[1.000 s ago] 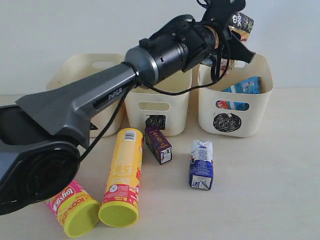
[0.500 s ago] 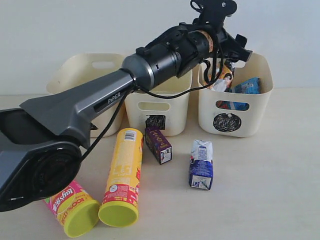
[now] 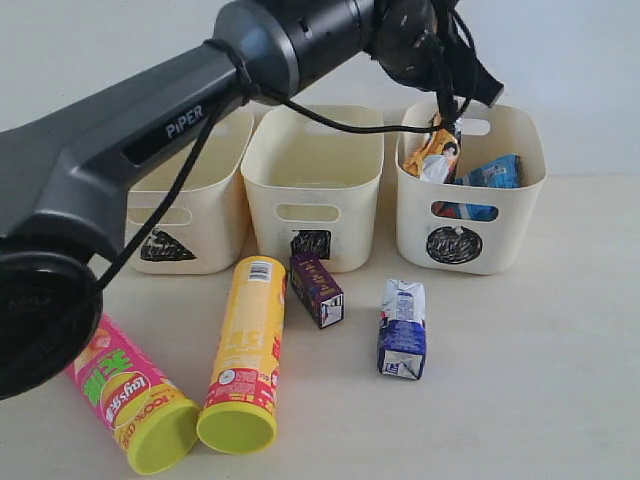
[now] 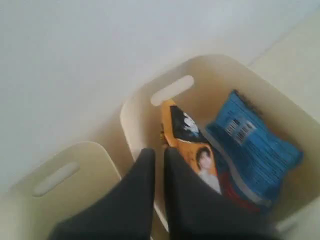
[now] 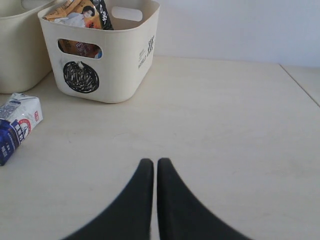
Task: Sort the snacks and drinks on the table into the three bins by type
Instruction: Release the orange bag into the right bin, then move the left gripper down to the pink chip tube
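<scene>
The orange-black bag stands in the circle bin beside the blue bag. My left gripper hovers just above that bin's near-left rim, shut, with nothing between its fingers. On the table lie the pink tube, the yellow tube, the dark purple carton and the blue-white carton. My right gripper is shut low over bare table, right of the circle bin.
The triangle bin and square bin stand left of the circle bin, and no items show in them. My left arm stretches across above them. A wall runs close behind the bins.
The left gripper let go of the orange-black bag, which now stands in the circle bin. The left arm has risen, uncovering the triangle bin and more of the pink tube.
</scene>
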Available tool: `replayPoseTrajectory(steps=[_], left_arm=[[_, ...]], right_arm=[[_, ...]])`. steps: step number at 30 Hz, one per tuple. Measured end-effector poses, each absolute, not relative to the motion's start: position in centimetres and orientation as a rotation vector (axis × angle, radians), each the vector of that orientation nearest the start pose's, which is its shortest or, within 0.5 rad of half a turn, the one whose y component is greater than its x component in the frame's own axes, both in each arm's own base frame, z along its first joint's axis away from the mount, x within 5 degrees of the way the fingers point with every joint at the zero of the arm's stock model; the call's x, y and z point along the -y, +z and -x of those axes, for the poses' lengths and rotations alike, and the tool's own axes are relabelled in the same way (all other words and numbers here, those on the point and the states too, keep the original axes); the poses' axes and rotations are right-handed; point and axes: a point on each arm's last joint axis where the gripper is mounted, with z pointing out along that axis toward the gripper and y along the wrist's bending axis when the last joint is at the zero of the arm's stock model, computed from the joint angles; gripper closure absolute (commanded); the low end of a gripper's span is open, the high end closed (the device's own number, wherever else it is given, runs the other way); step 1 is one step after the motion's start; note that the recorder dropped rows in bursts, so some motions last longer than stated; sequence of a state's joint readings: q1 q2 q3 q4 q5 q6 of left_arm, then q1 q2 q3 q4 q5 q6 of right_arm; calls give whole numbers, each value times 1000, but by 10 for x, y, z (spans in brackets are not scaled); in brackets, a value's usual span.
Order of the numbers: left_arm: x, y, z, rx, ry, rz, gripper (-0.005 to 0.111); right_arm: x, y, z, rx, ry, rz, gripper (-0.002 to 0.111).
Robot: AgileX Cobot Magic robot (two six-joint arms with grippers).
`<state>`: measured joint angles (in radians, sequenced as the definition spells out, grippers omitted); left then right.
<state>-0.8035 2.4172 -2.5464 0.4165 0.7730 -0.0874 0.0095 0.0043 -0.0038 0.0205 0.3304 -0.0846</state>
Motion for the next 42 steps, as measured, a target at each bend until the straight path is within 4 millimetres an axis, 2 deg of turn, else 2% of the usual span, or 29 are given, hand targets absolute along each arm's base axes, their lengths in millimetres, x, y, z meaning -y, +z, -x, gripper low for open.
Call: replayPoseTrajectory(steps=[1, 5, 7, 12, 15, 19, 22, 27, 31, 42], left_arm=[[382, 319, -390, -1916, -43, -912, 103], [371, 325, -368, -2088, 19, -1027, 103], [363, 341, -355, -2131, -3, -1058, 103], [360, 379, -325, -2085, -64, -1069, 103], [359, 386, -311, -2089, -75, -1091, 103], [357, 383, -294, -2129, -74, -1123, 103], [351, 373, -282, -2188, -52, -1156, 103], [328, 357, -262, -2280, -34, -1155, 103], [301, 347, -243, -2295, -49, -1098, 103], [205, 329, -190, -2379, 68, -800, 103]], right_arm=[[-1, 184, -54, -1813, -33, 72, 108], [-1, 184, -54, -1813, -33, 72, 108], [-1, 184, -54, -1813, -33, 72, 108], [-1, 184, -54, -1813, -33, 72, 108], [-1, 184, -54, -1813, -33, 72, 108], [-1, 184, -54, -1813, -33, 72, 108], [-1, 184, -54, -1813, -33, 72, 108], [-1, 184, -54, -1813, -33, 72, 108], [-1, 184, -54, -1813, -33, 72, 108], [-1, 184, -54, -1813, -33, 72, 108]])
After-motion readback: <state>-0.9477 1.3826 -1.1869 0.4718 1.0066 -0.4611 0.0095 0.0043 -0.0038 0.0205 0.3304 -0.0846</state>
